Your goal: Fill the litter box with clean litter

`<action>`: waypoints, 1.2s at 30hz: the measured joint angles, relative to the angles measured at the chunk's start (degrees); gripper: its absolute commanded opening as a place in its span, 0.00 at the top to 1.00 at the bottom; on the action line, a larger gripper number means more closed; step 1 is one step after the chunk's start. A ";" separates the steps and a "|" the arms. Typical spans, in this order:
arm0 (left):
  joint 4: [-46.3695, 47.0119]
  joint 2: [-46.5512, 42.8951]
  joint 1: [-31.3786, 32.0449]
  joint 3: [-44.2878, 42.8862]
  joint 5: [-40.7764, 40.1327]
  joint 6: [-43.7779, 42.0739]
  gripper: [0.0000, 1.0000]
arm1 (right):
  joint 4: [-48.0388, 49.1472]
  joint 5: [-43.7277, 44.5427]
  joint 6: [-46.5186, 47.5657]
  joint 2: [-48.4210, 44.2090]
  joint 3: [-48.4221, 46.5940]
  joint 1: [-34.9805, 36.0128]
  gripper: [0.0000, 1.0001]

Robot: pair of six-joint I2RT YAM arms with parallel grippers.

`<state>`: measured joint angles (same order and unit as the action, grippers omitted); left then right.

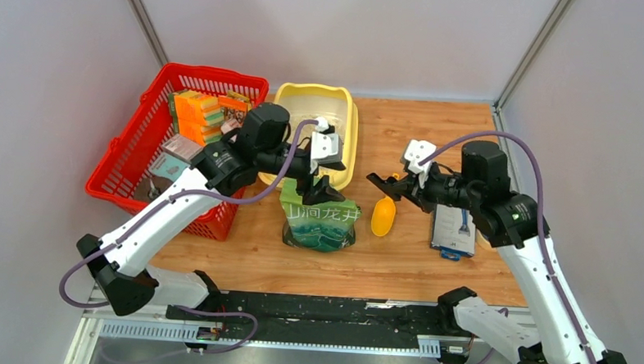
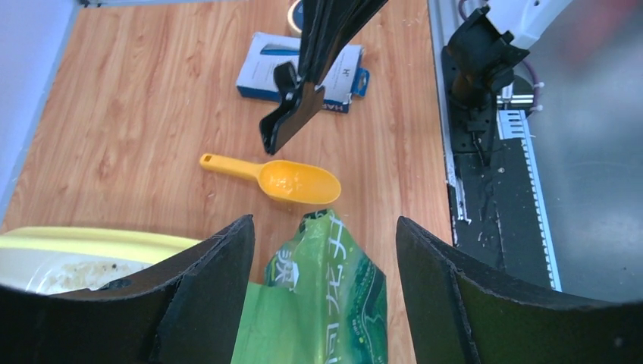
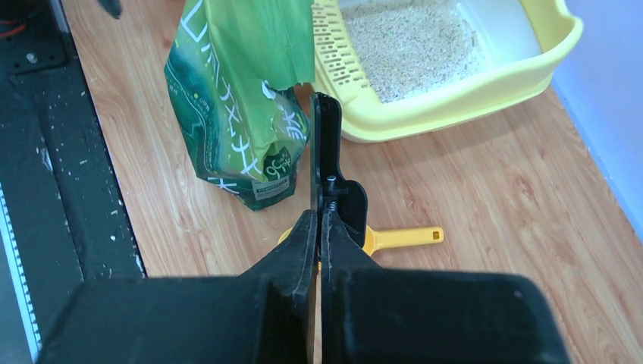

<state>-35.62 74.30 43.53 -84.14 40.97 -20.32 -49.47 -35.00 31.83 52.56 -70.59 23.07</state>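
Right wrist: yellow litter box [image 3: 455,102] holds beige litter [image 3: 409,45] — right hand [image 3: 326,114] closed, left hand [image 2: 324,235] open.

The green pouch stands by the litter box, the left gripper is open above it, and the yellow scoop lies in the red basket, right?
One slip: the yellow scoop lies on the wooden table beside the green pouch, not in the red basket; the top external view shows it. The rest holds.

left arm [image 1: 157,224] + right arm [image 1: 544,274]: white link shells, black joint housings, purple cable [image 1: 61,287] looped outside each, white wrist block [image 1: 326,145], black wedge fingers [image 2: 205,296].
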 measured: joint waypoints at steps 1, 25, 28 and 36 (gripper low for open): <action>0.24 0.09 0.44 0.00 0.11 0.09 0.24 | -0.63 0.48 0.81 0.55 -0.11 0.33 1.00; 7.13 9.14 3.82 -3.52 0.00 5.68 0.66 | -4.39 1.18 5.11 2.43 -5.81 6.78 1.00; 6.84 9.44 4.04 -3.56 0.90 5.66 0.70 | -4.28 1.31 5.09 2.43 -5.84 6.84 1.00; 5.31 10.21 4.28 -3.65 1.88 4.76 1.00 | -4.33 1.84 4.02 2.43 -5.75 6.91 0.63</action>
<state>-30.30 84.51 47.81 -87.79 42.85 -15.55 -53.80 -33.17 35.86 54.98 -76.34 29.98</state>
